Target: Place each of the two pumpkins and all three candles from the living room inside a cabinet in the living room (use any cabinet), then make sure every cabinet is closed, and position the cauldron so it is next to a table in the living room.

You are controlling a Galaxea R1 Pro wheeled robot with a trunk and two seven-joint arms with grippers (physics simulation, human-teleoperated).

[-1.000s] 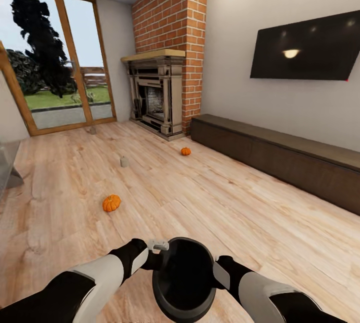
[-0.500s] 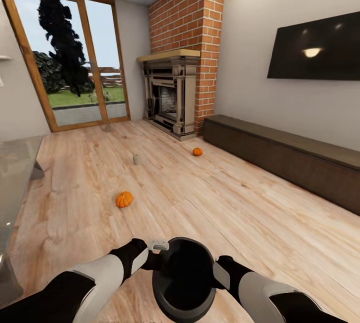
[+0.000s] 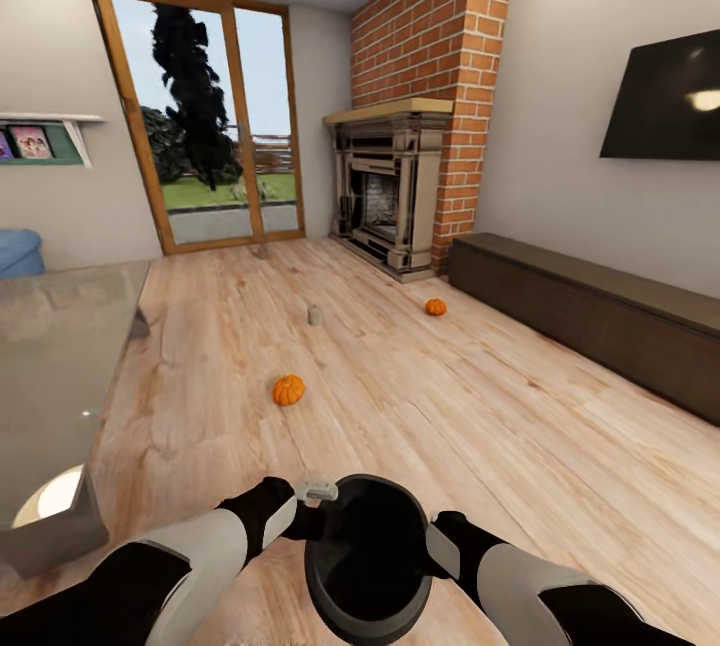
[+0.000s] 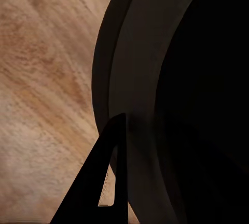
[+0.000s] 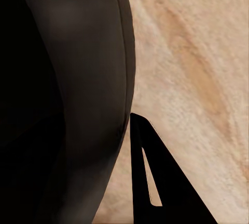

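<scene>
I hold a black cauldron (image 3: pixel 368 556) low in front of me over the wood floor. My left gripper (image 3: pixel 308 518) and right gripper (image 3: pixel 440 538) each clamp its rim from opposite sides. A dark finger (image 4: pixel 104 182) lies against the cauldron wall (image 4: pixel 150 78) in the left wrist view, and another finger (image 5: pixel 150 177) against the wall (image 5: pixel 88 78) in the right wrist view. Two orange pumpkins (image 3: pixel 288 390) (image 3: pixel 435 307) sit on the floor ahead. An off-white candle (image 3: pixel 315 314) stands between them, and another candle (image 3: pixel 262 251) stands by the glass door. The dark brown cabinet (image 3: pixel 590 311) runs along the right wall, closed.
A glass-topped table (image 3: pixel 60 356) fills the left side, its corner close to my left arm. A grey fireplace (image 3: pixel 388 188) with a brick chimney stands at the back. A TV (image 3: pixel 665 106) hangs above the cabinet. A blue seat (image 3: pixel 18 252) sits far left.
The camera has turned left, so the whole room slid right in the picture and more of the glass table came into view. Arms and cauldron hold the same pose.
</scene>
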